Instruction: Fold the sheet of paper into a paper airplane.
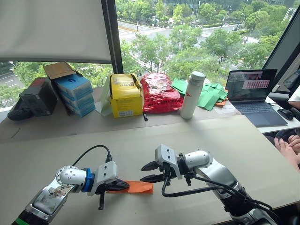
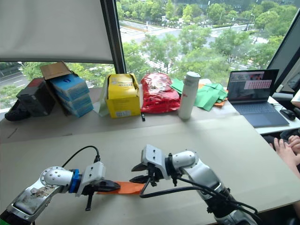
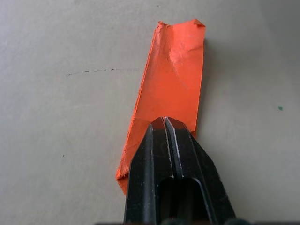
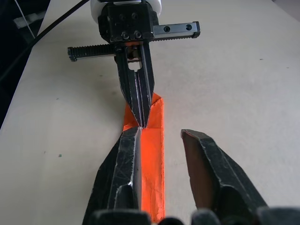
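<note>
— Pressing on the paper, is it, that left gripper [image 1: 123, 185]?

— Yes, its fingers are closed together, and the tips pin one end of the folded paper flat on the table [image 1: 234, 140], I think to keep the folds down.

— And the right gripper [image 1: 151, 172]?

— It hovers just above the paper's free end, with jaws parted, holding nothing. The paper is thin, bright orange, a narrow layered strip, wrinkled at its far end.

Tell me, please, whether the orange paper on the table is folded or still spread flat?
Folded: the thin bright orange sheet of paper is a narrow layered strip, with the left end effector shut on one end.
</note>
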### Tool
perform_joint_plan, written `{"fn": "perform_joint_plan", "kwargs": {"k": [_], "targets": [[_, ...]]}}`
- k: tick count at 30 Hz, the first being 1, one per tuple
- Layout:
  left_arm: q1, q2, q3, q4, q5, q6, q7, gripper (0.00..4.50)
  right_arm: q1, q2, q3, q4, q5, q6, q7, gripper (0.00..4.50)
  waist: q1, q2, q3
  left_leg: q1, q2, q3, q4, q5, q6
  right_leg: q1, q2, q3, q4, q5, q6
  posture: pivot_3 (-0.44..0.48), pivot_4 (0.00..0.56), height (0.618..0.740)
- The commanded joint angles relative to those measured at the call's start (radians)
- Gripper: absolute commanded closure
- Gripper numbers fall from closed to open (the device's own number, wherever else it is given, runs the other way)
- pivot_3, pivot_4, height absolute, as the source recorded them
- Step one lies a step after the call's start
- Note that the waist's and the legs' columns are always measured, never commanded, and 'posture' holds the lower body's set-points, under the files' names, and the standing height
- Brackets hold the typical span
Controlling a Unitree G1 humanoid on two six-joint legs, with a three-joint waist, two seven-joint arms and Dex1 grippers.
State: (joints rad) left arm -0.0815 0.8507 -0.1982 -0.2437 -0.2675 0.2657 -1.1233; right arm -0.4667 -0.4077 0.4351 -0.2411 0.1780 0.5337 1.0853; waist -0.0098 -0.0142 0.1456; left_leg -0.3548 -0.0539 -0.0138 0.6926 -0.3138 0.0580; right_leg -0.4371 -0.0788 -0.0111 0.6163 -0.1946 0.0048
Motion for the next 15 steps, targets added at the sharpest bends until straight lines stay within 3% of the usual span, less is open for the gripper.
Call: {"fn": "perform_joint_plan", "kwargs": {"k": [1,9,15], "targets": [[0.013,0.004,-0.007,0.006,0.029,0.016,0.008,4.5,-0.041,0.042,0.057,0.03,-0.035,-0.015,-0.038,4.46,-0.001,0.0,0.0,0.0,0.0,0.0,0.0,0.0,0.0,0.0,0.0,0.0,0.0,0.0,0.0,0.0,0.15,0.74],[0.02,0.0,-0.006,0.011,0.032,0.006,0.013,4.5,-0.082,0.055,0.165,0.135,-0.153,-0.013,-0.078,4.48,-0.001,0.0,0.0,-0.001,-0.001,0.0,0.0,0.001,-0.002,-0.001,0.0,-0.001,0.001,0.0,0.0,0.0,0.15,0.74],[0.029,0.0,-0.002,0.015,0.036,-0.003,0.018,4.5,-0.08,0.014,0.21,0.157,-0.2,0.101,-0.078,4.48,-0.002,0.001,0.0,0.0,-0.001,0.0,0.0,0.001,-0.002,0.0,0.0,-0.001,0.001,0.0,0.0,0.0,0.15,0.74]]}}
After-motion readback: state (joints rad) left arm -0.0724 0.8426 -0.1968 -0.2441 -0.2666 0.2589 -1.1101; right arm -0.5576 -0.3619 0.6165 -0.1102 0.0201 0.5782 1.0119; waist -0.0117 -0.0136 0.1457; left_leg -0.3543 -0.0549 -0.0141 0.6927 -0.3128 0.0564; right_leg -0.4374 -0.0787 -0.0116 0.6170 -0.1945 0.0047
